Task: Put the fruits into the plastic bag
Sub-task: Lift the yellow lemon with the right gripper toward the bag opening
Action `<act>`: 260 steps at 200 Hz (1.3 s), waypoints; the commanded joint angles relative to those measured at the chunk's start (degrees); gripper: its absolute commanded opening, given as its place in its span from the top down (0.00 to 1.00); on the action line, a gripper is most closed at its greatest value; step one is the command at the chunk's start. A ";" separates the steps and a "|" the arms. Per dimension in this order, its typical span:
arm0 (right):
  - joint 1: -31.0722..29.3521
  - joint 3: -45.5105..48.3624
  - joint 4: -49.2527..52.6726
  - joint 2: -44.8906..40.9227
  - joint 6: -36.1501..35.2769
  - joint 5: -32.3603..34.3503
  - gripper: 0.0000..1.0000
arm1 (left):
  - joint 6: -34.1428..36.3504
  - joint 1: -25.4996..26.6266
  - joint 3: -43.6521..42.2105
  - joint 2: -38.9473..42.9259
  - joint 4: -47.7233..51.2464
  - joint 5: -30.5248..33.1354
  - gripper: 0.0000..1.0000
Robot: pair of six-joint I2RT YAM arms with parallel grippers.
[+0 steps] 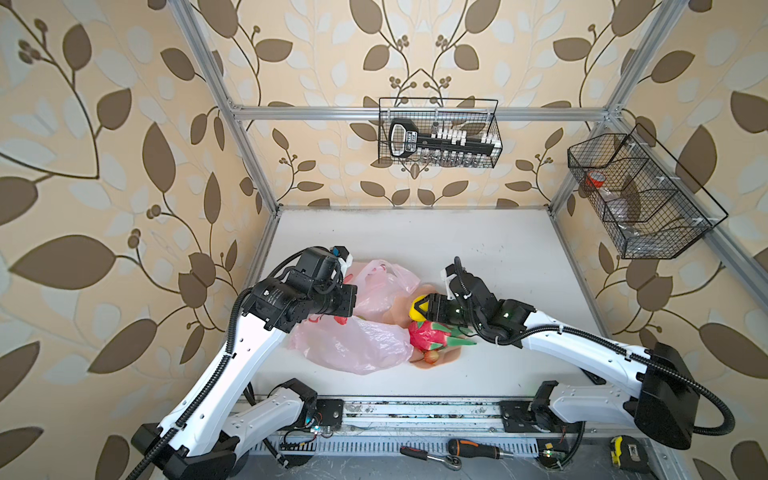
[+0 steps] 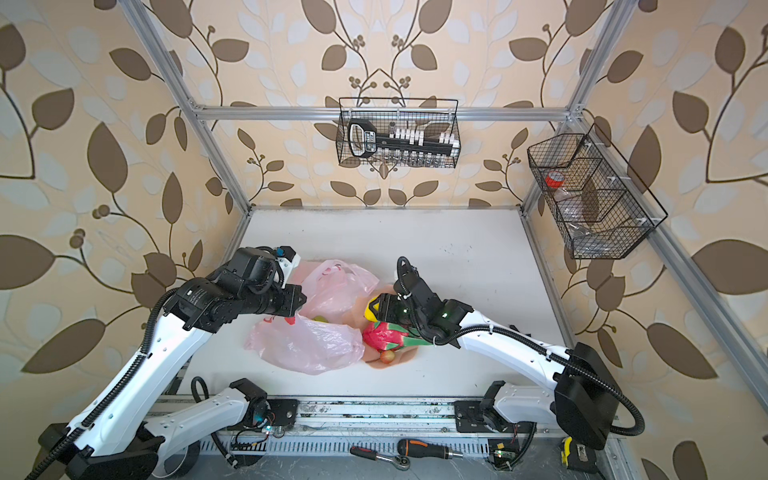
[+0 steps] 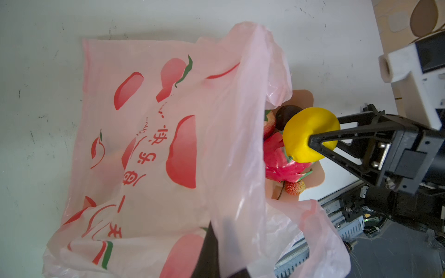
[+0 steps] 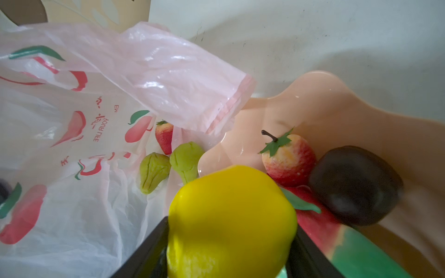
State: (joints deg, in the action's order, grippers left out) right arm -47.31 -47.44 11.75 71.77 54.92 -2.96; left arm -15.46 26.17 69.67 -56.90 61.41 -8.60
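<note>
Over the plate (image 4: 337,96), right of centre on the tabletop (image 1: 498,257), the right claw (image 1: 420,311) has the lemon (image 3: 305,130) clamped between its black fingers, jaws parted just the width of the fruit! It holds the lemon above the other fruit, just beside the mouth of the bag (image 1: 353,345). Across on the other side, the left claw (image 3: 216,240) is closed right down, pinching the thin rim of the bag and holding that edge up so the mouth gapes toward the plate. The bag lies crumpled on the tabletop, left of the plate, one flap draped over the plate's rim. Two pears (image 4: 154,172) and a small strawberry (image 4: 164,137) lie on the film just inside that mouth. Down on the plate, under the lemon, sits the dragon fruit (image 1: 428,336), with the plum (image 4: 354,185) and a bigger strawberry (image 4: 289,161) side by side next to it, and a bumpy red piece (image 3: 295,187) by the plate's front edge.
</note>
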 commanded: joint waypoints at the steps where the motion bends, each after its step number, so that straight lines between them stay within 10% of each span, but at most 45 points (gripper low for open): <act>1: 0.33 1.03 -5.31 -1.19 4.79 -3.30 0.53 | 0.27 -0.25 1.99 0.04 -0.58 -1.13 1.00; 260: -10.63 -14.99 -26.19 29.59 18.72 -9.60 0.59 | -1.15 -0.25 1.79 -0.22 -2.25 -3.21 1.00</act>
State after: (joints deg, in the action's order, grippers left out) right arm -57.14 -59.00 -11.99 97.76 70.81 -10.72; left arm -15.64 26.17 69.67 -57.10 60.86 -10.50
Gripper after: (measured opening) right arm 0.645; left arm 0.046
